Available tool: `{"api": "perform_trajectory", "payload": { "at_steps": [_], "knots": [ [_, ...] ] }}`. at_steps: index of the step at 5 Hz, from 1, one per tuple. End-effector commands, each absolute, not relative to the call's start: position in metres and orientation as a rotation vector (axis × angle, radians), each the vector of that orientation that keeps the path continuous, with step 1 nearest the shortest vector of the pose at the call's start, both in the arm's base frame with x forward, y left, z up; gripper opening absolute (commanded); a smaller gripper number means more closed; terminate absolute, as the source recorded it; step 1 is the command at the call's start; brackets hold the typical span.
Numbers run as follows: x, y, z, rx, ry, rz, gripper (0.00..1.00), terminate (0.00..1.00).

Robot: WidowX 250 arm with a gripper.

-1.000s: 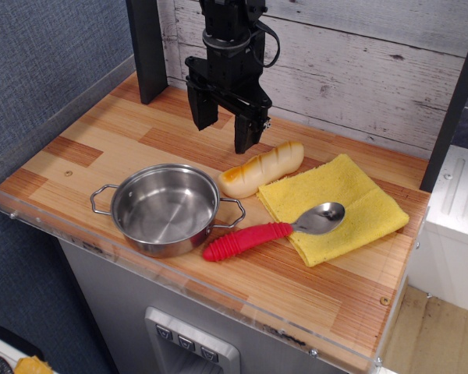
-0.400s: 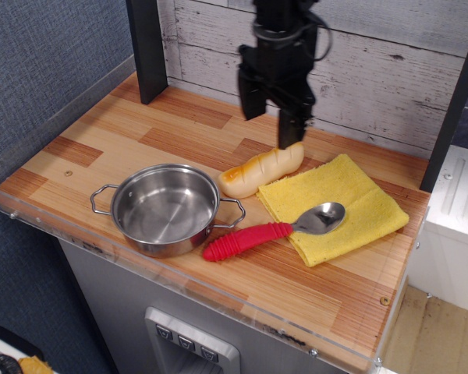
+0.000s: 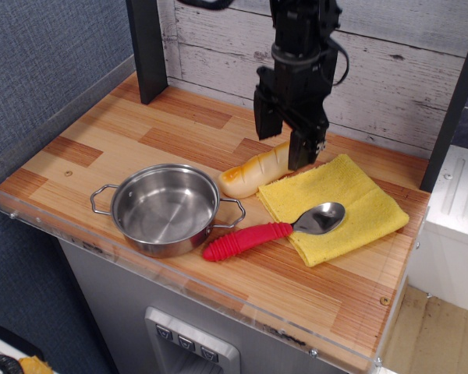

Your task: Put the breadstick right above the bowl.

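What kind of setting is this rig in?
Probably a toy-kitchen test bench: a small wooden counter with a clear plastic edge, backed by whitewashed planks. On it sit a steel bowl, a toy breadstick and a yellow cloth.

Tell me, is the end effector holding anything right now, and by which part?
Nothing is held. The end effector is open, its fingers straddling the right end of the breadstick, which lies on the table.

A staged toy-kitchen test bench: wooden counter [image 3: 132, 136] with clear acrylic edging, whitewashed plank backdrop [image 3: 405, 47], yellow towel [image 3: 351, 206], red-handled spoon [image 3: 269, 231].
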State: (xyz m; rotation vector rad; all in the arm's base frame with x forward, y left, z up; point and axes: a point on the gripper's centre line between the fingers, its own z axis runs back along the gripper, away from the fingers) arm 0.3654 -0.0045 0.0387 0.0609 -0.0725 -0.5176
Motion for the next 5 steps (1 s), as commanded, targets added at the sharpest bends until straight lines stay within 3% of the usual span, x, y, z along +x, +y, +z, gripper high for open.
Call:
{"api": "perform_trajectory", "payload": {
  "at_steps": [1, 4, 5],
  "knots": [
    [0.366, 0.008, 0.035, 0.099, -0.021, -0.473, 1.00, 0.00],
    [0.363, 0.010, 0.007, 0.137, 0.090, -0.444, 1.00, 0.00],
    [0.363, 0.011, 0.007, 0.154, 0.082, -0.436, 0.00, 0.00]
  ]
}}
